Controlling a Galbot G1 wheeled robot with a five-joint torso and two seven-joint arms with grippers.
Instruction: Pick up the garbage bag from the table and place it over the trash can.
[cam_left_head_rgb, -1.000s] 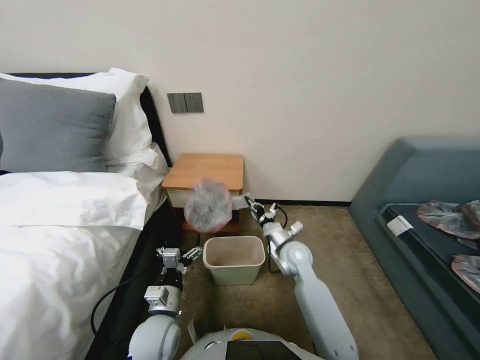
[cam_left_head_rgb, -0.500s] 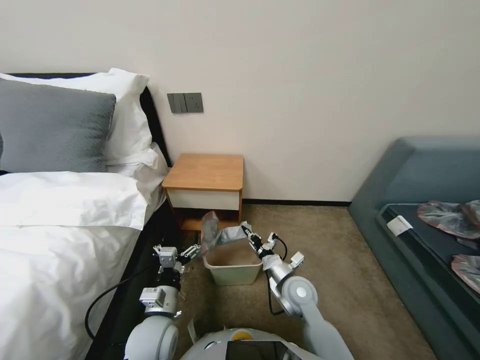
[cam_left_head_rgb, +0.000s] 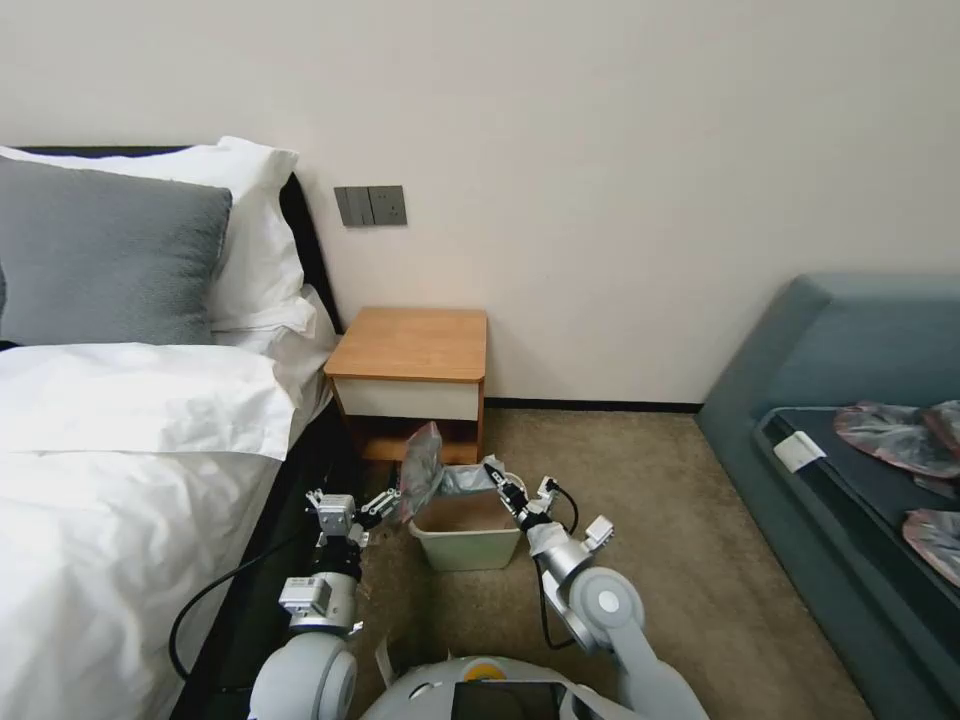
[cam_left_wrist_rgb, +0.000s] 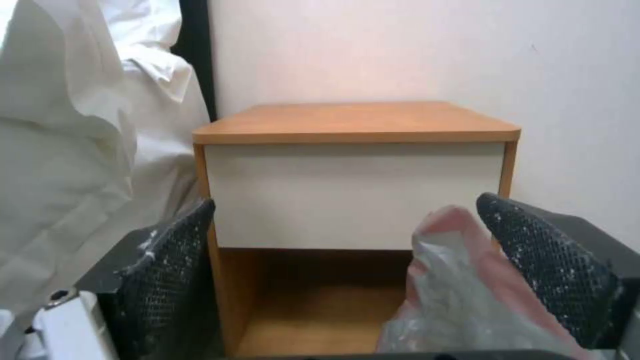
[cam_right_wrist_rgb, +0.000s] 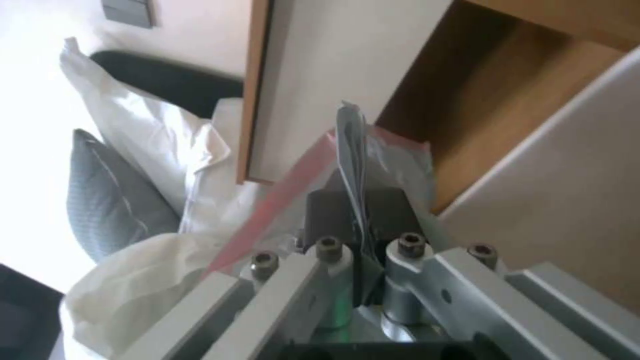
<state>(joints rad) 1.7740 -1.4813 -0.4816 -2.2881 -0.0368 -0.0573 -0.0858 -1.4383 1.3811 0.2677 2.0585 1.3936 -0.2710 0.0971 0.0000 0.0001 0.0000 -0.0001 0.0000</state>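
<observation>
The garbage bag, crinkly grey with a pinkish-red rim, hangs over the back left corner of the cream trash can on the carpet. My right gripper is shut on the bag's edge above the can's back right rim; in the right wrist view the plastic is pinched in that gripper. My left gripper stands open just left of the can. In the left wrist view the bag lies against one of its fingers. The table stands bare behind the can.
A bed with white linen and a grey pillow borders the left. A dark blue sofa at the right carries similar pink-grey bags. Brown carpet lies open between can and sofa. A black cable trails by my left arm.
My right gripper has come down from in front of the table's drawer to the can's rim, carrying the bag. The bag has gone from puffed out to draped. The left arm barely moved.
</observation>
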